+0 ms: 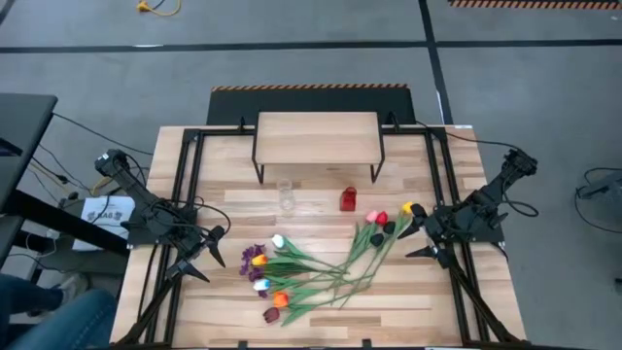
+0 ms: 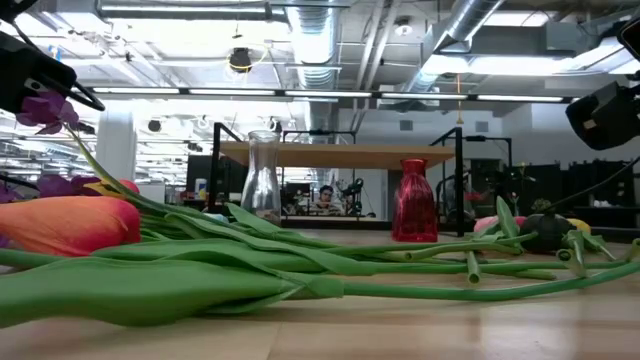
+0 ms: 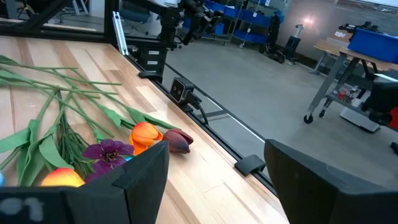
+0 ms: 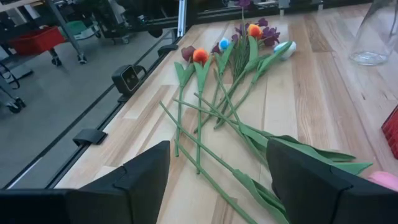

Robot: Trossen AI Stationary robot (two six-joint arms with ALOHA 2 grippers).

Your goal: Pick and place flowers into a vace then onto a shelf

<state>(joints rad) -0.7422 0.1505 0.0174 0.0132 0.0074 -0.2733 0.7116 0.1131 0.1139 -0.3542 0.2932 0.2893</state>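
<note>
Fingers spread and empty on both arms, above the plank counter.
Left fingers have the green-stemmed artificial tulips just ahead; right fingers hang over their stems. Light, floppy and likely slippery: pinch mid-stem. Clear glass vase and red vase stand seemingly empty beyond, before the wooden-topped shelf.

The wooden plank table carries a small shelf on black legs at the middle of its far edge. In front of the shelf stand a clear glass vase and a red vase, apart. The flowers lie loose across the middle toward the near edge.
</note>
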